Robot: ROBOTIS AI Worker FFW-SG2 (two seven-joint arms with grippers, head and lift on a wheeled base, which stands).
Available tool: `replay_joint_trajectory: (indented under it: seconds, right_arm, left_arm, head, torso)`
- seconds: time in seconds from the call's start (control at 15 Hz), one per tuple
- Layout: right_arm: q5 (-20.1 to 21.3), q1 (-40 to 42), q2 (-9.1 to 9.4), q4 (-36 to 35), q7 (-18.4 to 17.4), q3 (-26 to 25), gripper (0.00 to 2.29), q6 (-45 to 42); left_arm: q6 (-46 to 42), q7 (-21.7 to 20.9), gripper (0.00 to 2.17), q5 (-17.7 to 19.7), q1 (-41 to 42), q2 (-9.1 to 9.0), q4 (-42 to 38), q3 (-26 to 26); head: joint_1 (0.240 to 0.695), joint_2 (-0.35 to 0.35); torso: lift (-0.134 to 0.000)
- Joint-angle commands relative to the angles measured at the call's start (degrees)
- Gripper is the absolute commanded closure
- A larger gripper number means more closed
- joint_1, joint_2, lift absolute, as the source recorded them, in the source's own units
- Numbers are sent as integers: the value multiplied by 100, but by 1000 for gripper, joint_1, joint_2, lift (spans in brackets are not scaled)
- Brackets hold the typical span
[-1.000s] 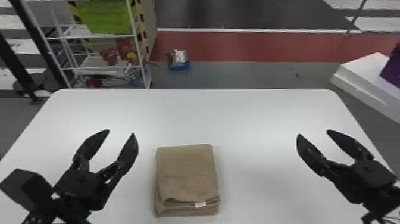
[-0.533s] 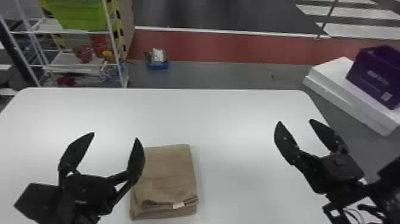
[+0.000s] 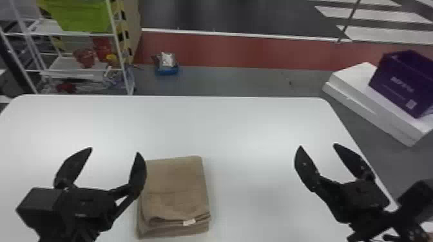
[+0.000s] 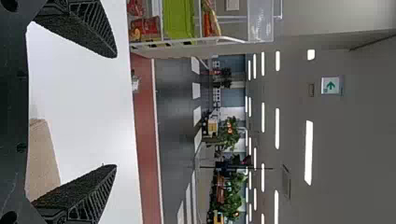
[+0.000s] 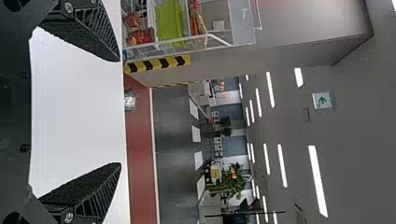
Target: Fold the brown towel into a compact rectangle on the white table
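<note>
The brown towel (image 3: pixel 175 190) lies folded into a layered rectangle on the white table (image 3: pixel 225 125), a small pale tag on its near edge. Left of it my left gripper (image 3: pixel 114 151) stands open above the table, one finger overlapping the towel's left edge in the head view. Well to the towel's right, my right gripper (image 3: pixel 317 146) is open with nothing between its fingers. In the left wrist view part of the towel (image 4: pixel 41 158) shows beside the open left gripper (image 4: pixel 116 112). The right wrist view has the right gripper (image 5: pixel 120 112) spread over bare tabletop.
Beyond the table's far left corner stands a white shelf rack (image 3: pixel 77 69) with a green bin (image 3: pixel 82 14). A purple box (image 3: pixel 404 83) rests on white slabs (image 3: pixel 364 96) past the right edge. A small blue container (image 3: pixel 166 69) sits on the floor behind.
The head view has turned toward the right, so towel, table and rack appear farther left and the purple box has come into view. Both grippers stay open, and the towel keeps its folded shape.
</note>
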Motion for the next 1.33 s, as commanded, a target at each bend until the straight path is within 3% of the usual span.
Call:
replay_joint_trajectory:
  seconds: [0.0,0.27,1.27]
  right_arm:
    - [-7,4,5,7,28,-90,90,22]
    - [-95,-75,5,139,72,-107,93,-189]
    - [-385,-154,5,403,195,-344,97,-365]
  left_arm:
    - [39,-2,46,112,-81,-15,-51,219]
    - [-278,-2,46,244,-222,-15,37,290]
    - [-155,-2,46,349,-424,-15,213,439]
  head:
    - [695,-98]
    - [695,-70]
    - [695,-79]
  torso:
    - [-124]
    - [-124]
    - [-124]
